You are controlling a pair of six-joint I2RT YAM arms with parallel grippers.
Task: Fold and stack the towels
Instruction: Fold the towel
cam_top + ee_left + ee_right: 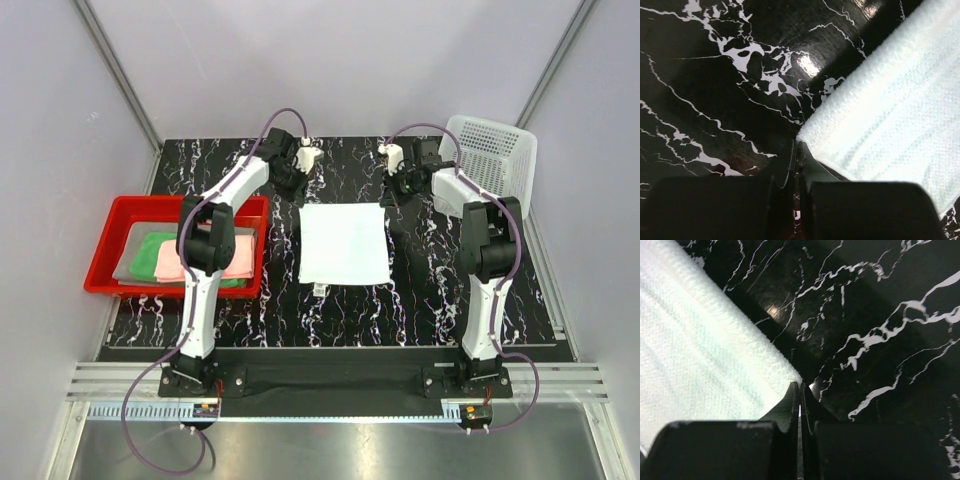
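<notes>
A pale mint towel (344,243) lies unfolded, its far edge raised, in the middle of the black marble table. My left gripper (299,190) is at its far left corner and my right gripper (391,192) at its far right corner. In the left wrist view the shut tips (798,146) touch the towel's corner (890,110). The right wrist view has the shut tips (800,386) against the other corner (705,350). Cloth is held between each pair of jaws. Grey (135,250), green (155,255) and pink (172,264) towels lie in the red tray.
The red tray (110,262) sits at the table's left edge, partly behind my left arm. A white perforated basket (490,155) lies tipped at the far right corner. Grey walls close in the table on three sides.
</notes>
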